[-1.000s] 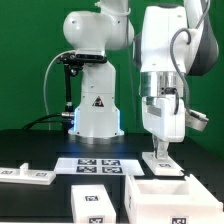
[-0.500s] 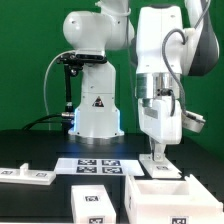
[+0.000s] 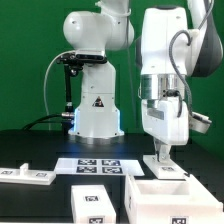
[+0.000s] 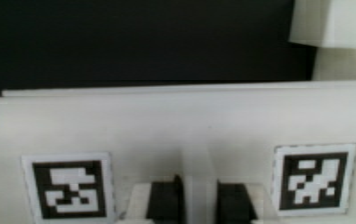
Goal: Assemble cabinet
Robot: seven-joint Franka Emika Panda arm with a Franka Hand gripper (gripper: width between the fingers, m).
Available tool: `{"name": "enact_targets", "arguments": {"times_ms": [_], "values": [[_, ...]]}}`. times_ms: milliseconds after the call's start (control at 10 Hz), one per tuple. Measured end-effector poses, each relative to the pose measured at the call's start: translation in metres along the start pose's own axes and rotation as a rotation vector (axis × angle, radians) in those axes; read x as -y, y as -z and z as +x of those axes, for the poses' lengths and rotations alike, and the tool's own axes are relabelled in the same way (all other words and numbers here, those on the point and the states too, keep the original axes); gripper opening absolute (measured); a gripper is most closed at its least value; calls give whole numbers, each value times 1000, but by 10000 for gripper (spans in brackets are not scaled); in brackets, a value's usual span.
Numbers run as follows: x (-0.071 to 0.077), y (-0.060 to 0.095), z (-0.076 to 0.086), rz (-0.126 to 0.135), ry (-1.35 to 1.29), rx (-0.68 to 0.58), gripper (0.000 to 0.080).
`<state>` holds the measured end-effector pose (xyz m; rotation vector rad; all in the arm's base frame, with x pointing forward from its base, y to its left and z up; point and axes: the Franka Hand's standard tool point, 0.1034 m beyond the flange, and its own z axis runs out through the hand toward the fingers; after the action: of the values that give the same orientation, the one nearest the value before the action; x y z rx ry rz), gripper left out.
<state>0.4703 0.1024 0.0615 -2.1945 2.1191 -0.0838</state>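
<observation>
My gripper (image 3: 160, 157) stands upright at the exterior view's right, its fingertips down on a flat white cabinet panel (image 3: 166, 169) that is held above the table. In the wrist view the gripper (image 4: 196, 203) has its two dark fingers (image 4: 162, 203) close together, with a narrow white strip of the panel (image 4: 175, 120) between them. That panel bears two black-and-white tags, one on each side of the fingers. The open white cabinet box (image 3: 172, 196) sits just in front of the held panel. Another white tagged panel (image 3: 94, 203) lies at the front centre.
The marker board (image 3: 98, 165) lies flat before the arm's white base (image 3: 95, 110). Small white tagged parts (image 3: 26, 175) lie at the exterior view's left. A black stand (image 3: 66, 85) rises behind them. The table is black against a green backdrop.
The arm swayed slightly toward the exterior view's left and came back, ending at the same height. The parts on the table have not moved.
</observation>
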Motion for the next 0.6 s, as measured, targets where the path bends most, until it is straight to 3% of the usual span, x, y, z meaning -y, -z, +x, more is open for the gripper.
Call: {"name": "enact_targets", "arguments": {"times_ms": [300,600], "values": [[7,-1,0,-21,6,8,64],[26,-5,1,-8,1,3,64]]}}
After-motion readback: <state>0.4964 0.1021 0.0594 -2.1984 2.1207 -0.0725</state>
